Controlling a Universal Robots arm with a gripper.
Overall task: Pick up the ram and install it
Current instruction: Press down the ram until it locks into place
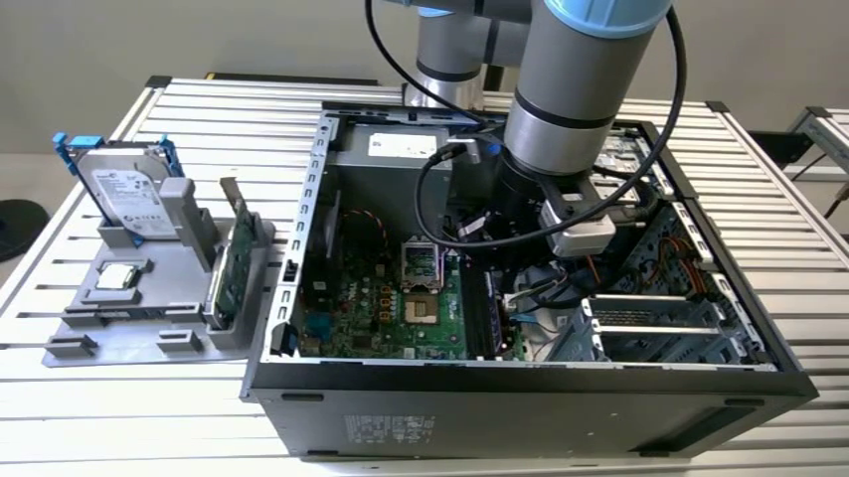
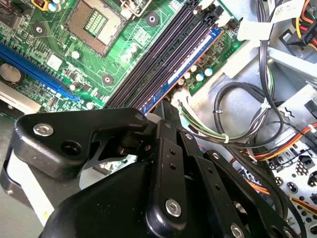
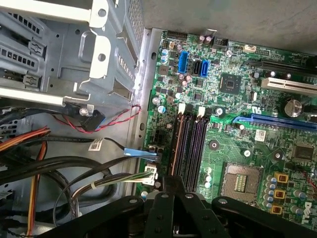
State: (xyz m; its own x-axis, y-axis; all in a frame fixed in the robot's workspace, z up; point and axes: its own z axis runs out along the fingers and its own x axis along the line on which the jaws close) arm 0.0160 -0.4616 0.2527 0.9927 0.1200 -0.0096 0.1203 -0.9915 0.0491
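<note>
The ram [image 2: 184, 69] is a thin dark blue stick with a pale label strip. It lies along the outermost memory slot of the green motherboard [image 2: 44, 54], next to the empty black slots [image 2: 158, 54]. In the first wrist view the ram [image 3: 176, 144] is a thin edge in the slot nearest the case wall. My gripper [image 2: 166, 105] is at the near end of the stick, its black fingers closed together on it. The gripper [image 3: 173, 182] shows the same in the first wrist view. In the exterior view the arm [image 1: 571, 109] reaches down into the open computer case [image 1: 531, 383].
Bundled cables [image 2: 237, 114] lie close beside the ram slot. The processor socket [image 3: 240, 178] and a blue card slot [image 3: 277, 120] are on the board. A metal drive cage [image 3: 74, 49] stands by the case wall. Outside, a grey tray [image 1: 80, 343] holds a hard drive [image 1: 126, 189] and a green card [image 1: 233, 273].
</note>
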